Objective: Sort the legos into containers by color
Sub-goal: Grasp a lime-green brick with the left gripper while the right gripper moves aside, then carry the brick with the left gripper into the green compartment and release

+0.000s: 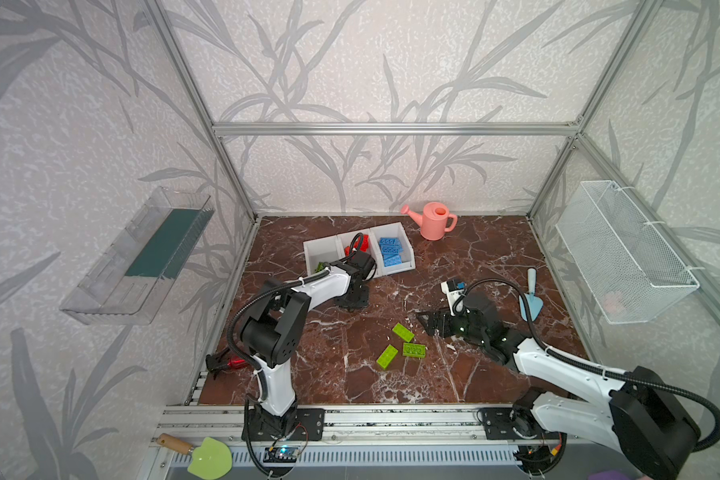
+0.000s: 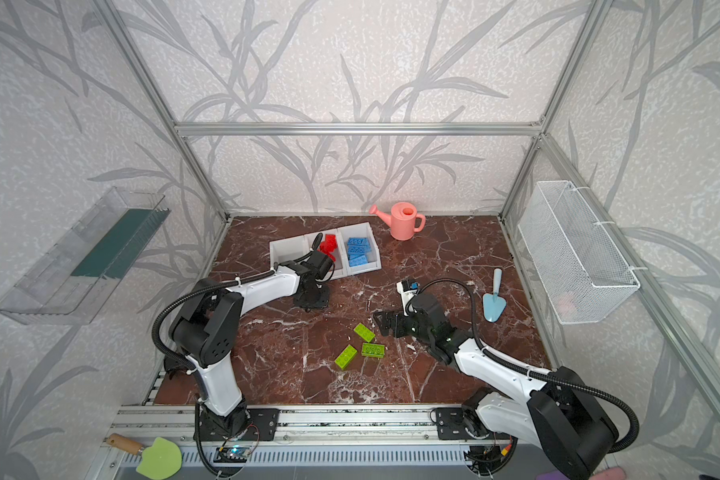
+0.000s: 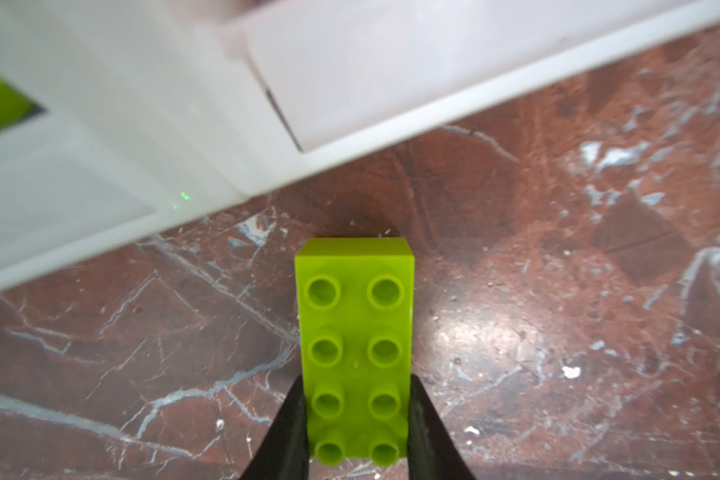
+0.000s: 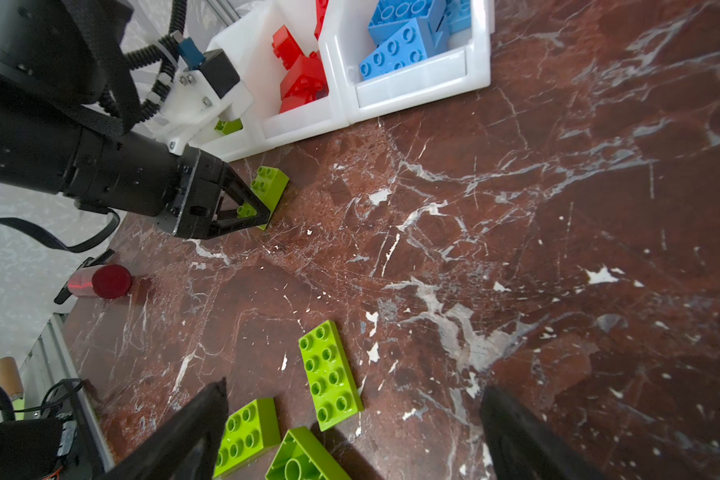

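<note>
Lime-green and studs up, one lego (image 3: 354, 316) is lying on the brown marble worktop (image 3: 558, 291), just on the near side of the white containers (image 3: 350, 83), and the left hand (image 3: 357, 380) is clamping its long sides. Nearer and further right, the right hand (image 4: 354, 386) is hovering with fingers wide apart, just right of three green legos (image 1: 403, 332).
</note>
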### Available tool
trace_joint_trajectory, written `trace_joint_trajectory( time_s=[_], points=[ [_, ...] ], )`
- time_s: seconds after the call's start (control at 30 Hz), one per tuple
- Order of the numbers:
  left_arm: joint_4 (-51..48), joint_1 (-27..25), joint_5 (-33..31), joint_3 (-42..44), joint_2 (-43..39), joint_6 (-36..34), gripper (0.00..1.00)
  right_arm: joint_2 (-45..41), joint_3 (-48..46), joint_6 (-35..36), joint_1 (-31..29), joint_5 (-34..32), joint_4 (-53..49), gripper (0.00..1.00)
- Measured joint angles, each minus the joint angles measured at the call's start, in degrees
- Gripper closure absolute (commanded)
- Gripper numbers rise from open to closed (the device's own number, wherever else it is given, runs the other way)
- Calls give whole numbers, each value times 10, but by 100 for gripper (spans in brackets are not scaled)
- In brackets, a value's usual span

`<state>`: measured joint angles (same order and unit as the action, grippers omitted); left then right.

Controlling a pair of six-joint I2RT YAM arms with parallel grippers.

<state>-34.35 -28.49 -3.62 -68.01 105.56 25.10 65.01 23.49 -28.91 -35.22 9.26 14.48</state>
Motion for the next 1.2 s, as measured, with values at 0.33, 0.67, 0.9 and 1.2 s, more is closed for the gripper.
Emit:
trace_joint_trajectory(
  time_s=[0.33,0.67,0.9,1.2],
  points=[
    [-17,-4,-19,2,-133,25,73,-5,-22,0,0,-15,33,5],
    [-74,21,-48,-65,-181,31,72,-15,-25,-1,0,-13,52,5],
    [-76,96,-48,-118,-123,31,72,-15,-25,-3,0,-1,60,5],
    [-76,137,-46,-178,-15,31,72,-15,-25,-3,0,10,63,5]
  ],
)
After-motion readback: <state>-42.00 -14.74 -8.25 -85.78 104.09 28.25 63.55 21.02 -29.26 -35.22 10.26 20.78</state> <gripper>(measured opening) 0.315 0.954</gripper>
